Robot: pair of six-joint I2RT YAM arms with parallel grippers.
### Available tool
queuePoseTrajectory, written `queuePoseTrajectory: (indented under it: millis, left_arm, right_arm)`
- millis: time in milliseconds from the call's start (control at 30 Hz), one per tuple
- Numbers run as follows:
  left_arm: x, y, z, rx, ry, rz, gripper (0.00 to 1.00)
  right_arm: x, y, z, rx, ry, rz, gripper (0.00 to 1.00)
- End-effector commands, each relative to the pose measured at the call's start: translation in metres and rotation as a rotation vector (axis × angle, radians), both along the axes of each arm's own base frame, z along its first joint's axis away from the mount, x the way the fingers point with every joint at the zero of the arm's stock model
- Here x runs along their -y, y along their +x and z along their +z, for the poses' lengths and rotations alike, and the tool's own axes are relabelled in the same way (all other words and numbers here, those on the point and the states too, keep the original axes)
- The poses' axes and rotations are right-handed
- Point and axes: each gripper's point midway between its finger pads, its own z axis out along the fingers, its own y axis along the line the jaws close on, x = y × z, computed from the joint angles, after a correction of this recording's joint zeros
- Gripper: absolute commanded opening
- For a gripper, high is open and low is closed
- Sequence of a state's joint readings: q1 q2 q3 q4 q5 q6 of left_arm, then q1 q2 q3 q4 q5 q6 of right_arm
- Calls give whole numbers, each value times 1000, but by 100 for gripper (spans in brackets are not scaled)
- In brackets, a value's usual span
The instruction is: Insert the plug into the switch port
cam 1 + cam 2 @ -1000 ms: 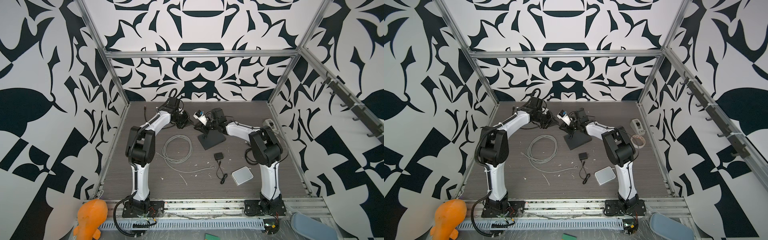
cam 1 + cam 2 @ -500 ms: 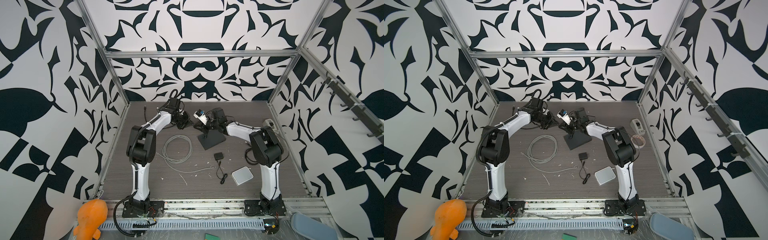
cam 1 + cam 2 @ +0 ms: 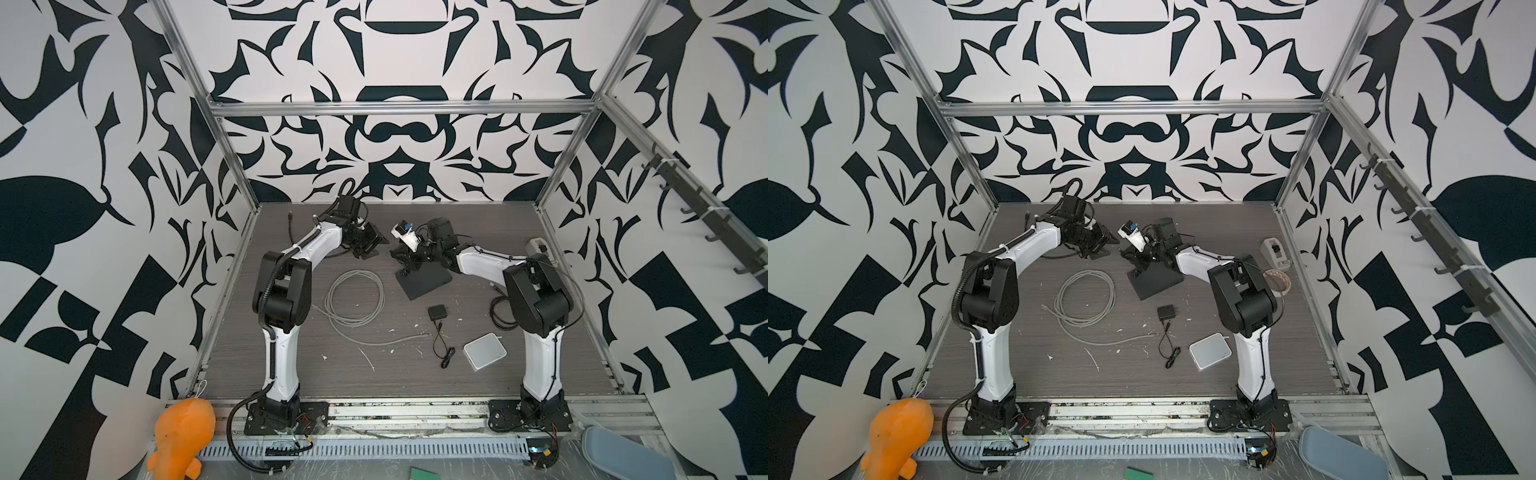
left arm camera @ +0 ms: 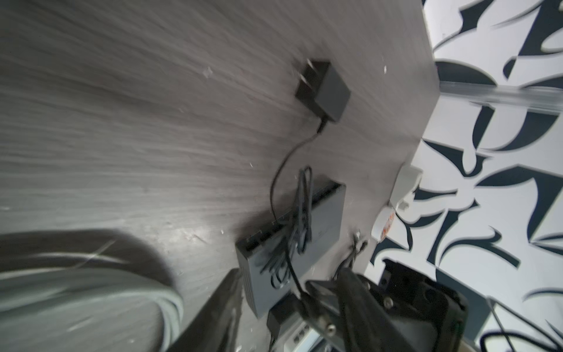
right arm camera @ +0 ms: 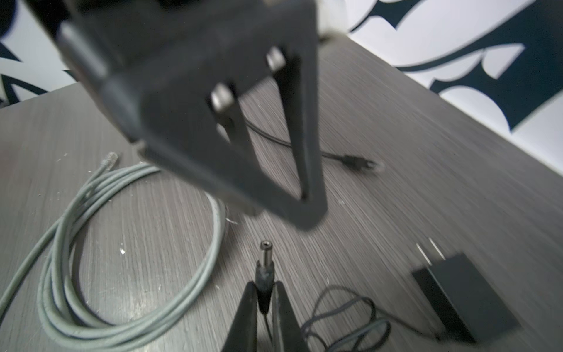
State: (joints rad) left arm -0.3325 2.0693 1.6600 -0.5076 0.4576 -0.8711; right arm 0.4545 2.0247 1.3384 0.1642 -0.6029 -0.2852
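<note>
Pinching the plug (image 5: 264, 263) behind its barrel, the right gripper (image 5: 264, 289) hangs over the switch's (image 3: 428, 280) far left corner, with the plug tip free in the air. The cord (image 4: 300, 219) lies bundled on the switch. The left gripper (image 3: 371, 245) hovers left of the switch; I cannot tell whether its jaws stand wide or narrow.

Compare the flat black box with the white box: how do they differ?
The black box is dark, larger and oblong; the white box is pale, smaller and nearly square. The black box lies farther back, the white box nearer the front. Both lie flat on the table.
</note>
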Motion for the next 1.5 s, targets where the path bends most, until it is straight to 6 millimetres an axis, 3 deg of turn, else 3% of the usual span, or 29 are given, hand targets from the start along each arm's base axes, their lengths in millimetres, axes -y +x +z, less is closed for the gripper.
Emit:
queuePoseTrajectory:
  millis: [0,133,267,467,567,633,767,900,1000,1233,1367,1467]
  left_arm:
    - [-17,10,17,99,84,23,57]
    - [-11,10,0,117,115,4,57]
    - [18,5,-17,123,147,-74,57]
    - [53,0,-30,113,146,-131,57]
    - [64,0,-38,105,154,-145,57]
    - [70,-1,-43,104,166,-164,57]
    - [84,-5,-49,144,228,-234,57]
    - [94,-3,-51,233,337,-324,58]
    - [98,-1,-55,264,377,-366,58]
    - [102,2,-70,261,383,-403,59]
    - [105,4,-76,250,380,-408,59]
    - [103,4,-80,238,389,-402,59]
  right_arm:
    - [31,26,28,35,8,-161,11]
    - [72,55,52,32,17,-356,11]
    - [142,81,72,12,26,-639,11]
    - [259,94,68,19,-119,-1029,9]
    - [293,90,64,13,-202,-1112,8]
    - [295,86,52,-3,-298,-1074,8]
    - [266,66,19,-87,-435,-908,6]
    - [214,17,-12,-217,-488,-626,7]
    - [191,-18,-22,-330,-467,-520,7]
    - [177,-71,-34,-525,-387,-470,7]
    - [178,-86,-43,-593,-377,-502,7]
    - [178,-86,-43,-595,-357,-532,9]
